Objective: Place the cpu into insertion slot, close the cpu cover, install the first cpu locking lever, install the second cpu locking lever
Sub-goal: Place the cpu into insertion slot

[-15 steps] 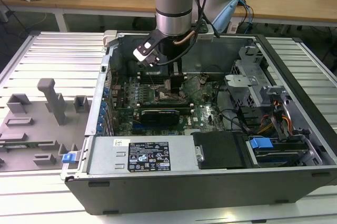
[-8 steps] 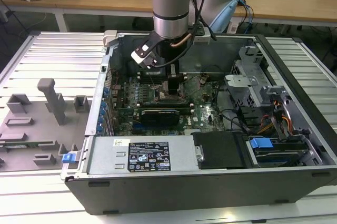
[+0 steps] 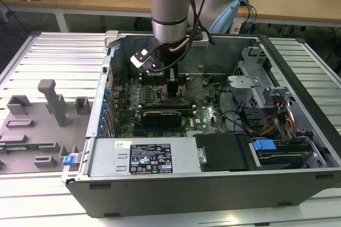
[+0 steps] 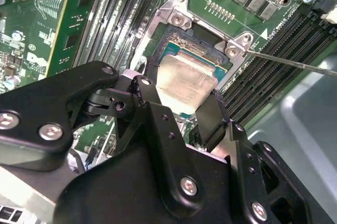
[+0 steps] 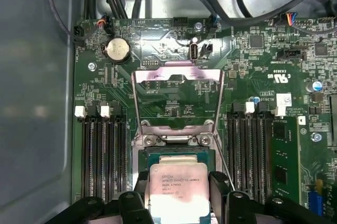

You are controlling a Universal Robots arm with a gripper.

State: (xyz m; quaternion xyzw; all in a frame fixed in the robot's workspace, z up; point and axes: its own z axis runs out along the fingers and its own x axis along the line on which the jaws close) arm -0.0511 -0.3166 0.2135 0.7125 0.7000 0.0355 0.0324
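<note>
In the first wrist view the cpu (image 5: 179, 187), a pale metal square, sits between my two black fingers (image 5: 218, 184) directly over the insertion slot (image 5: 178, 152). My gripper (image 5: 179, 182) is open around it. The cpu cover (image 5: 178, 75) stands swung up behind the slot, its window open. A thin wire locking lever (image 5: 223, 162) rises beside the slot. The second wrist view shows the cpu (image 4: 184, 79) slightly tilted over the slot (image 4: 174, 42), with my gripper (image 4: 181, 90) around it. In the exterior view my gripper (image 3: 173, 86) reaches down onto the green motherboard (image 3: 160, 115).
Long black memory slots (image 5: 102, 155) flank the socket on both sides. Cables (image 5: 237, 3) run above the board. The open computer case (image 3: 106, 78) walls me in, with drive bays (image 3: 266, 104) on the exterior view's right and grey fixtures (image 3: 48, 104) on its left.
</note>
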